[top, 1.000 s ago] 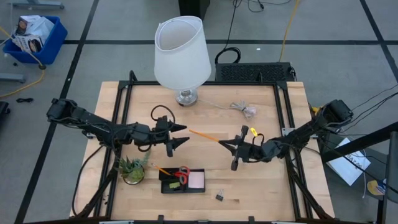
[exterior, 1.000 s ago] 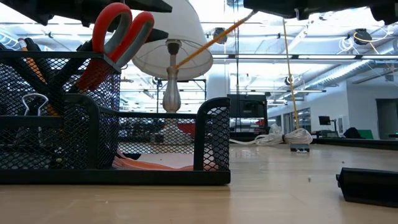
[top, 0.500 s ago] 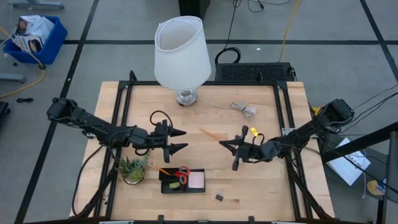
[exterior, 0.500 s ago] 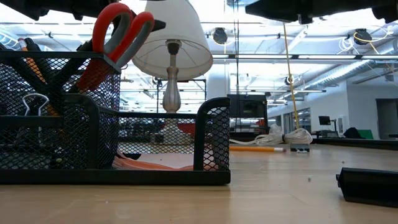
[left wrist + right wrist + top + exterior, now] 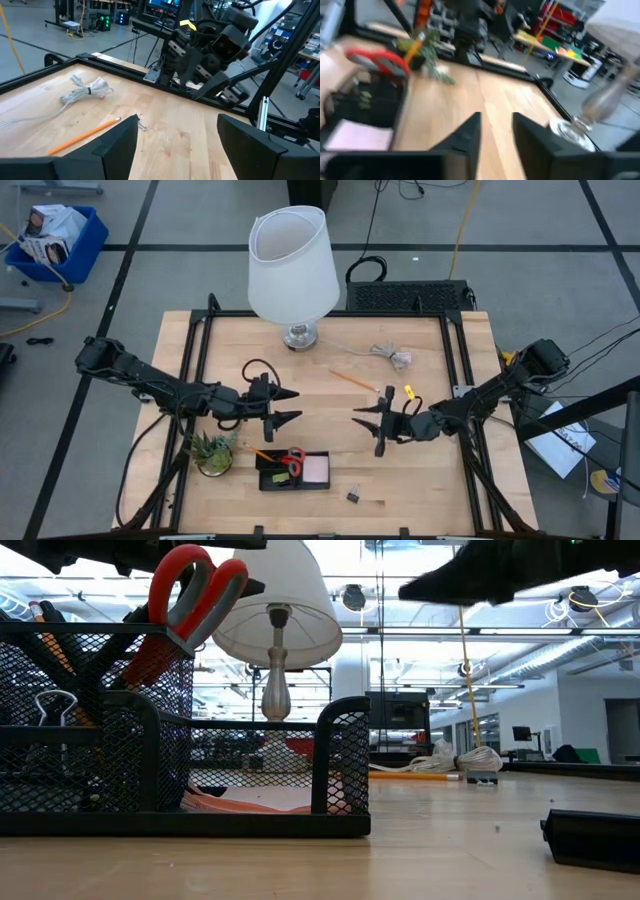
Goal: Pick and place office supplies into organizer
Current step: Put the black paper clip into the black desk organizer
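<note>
- The left tool (image 5: 288, 406) hangs over the middle of the desk (image 5: 440, 470), its fingers spread apart and holding nothing.
- The right tool (image 5: 366, 422) faces it from the other side, a little nearer the front edge; its fingers are parted too, and empty.
- An orange pencil (image 5: 351, 380) lies flat on the desk between the two tools and the lamp (image 5: 292, 268), touching neither tool. The left wrist view shows it on the wood (image 5: 85, 136) close to the pale cable bundle (image 5: 86, 89).
- The organizer (image 5: 294, 470) sits near the front edge, just beside the potted plant (image 5: 213, 450).
- Red scissors (image 5: 294, 460) stand in the organizer with handles up; in the low view they lean out of its tall mesh section (image 5: 195, 592).
- A pink pad (image 5: 316, 469) lies in the organizer's right-hand compartment.
- An orange pencil (image 5: 264, 454) pokes out of the organizer's left side.
- A black binder clip (image 5: 354, 496) rests on the desk just right of the organizer, apart from it.
- The cable bundle (image 5: 394, 356) lies toward the back of the desk, right of the lamp base.
</note>
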You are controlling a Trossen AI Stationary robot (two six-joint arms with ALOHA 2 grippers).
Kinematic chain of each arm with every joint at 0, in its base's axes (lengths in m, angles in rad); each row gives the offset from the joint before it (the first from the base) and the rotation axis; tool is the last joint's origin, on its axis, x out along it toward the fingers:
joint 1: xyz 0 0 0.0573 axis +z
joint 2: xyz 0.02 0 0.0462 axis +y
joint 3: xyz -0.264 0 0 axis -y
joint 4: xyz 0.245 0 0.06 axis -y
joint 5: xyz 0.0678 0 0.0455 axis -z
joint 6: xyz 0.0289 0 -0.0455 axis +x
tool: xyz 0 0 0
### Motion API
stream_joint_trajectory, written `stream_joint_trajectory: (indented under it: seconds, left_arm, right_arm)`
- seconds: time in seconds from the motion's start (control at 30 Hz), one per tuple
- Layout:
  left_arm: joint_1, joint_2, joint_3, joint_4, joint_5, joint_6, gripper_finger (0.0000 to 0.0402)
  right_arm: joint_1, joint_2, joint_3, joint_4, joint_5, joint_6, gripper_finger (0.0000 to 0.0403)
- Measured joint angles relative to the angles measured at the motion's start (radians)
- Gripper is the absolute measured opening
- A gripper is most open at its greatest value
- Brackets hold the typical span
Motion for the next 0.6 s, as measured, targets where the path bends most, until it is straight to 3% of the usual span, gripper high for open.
stream_joint_trajectory:
  seconds: [0.17,0.27,0.43,0.5,0.6]
  left_arm:
    - [0.0,0.0,0.0,-0.014,0.0,-0.012,0.0273]
    - [0.0,0.0,0.0,-0.023,0.0,-0.017,0.0274]
    - [0.0,0.0,0.0,-0.036,0.0,-0.019,0.0273]
    - [0.002,0.0,0.0,-0.036,0.0,-0.018,0.0274]
    - [0.004,0.0,0.0,-0.036,0.0,-0.02,0.0274]
  right_arm:
    - [-0.036,0.0,-0.001,-0.131,0.084,0.111,0.0204]
    - [-0.067,0.0,-0.032,-0.196,-0.023,0.265,0.0242]
    - [-0.051,0.001,-0.133,-0.132,-0.287,0.449,0.0256]
    - [-0.029,0.001,-0.172,-0.099,-0.294,0.473,0.0252]
    - [-0.008,0.001,-0.231,-0.075,-0.187,0.506,0.024]
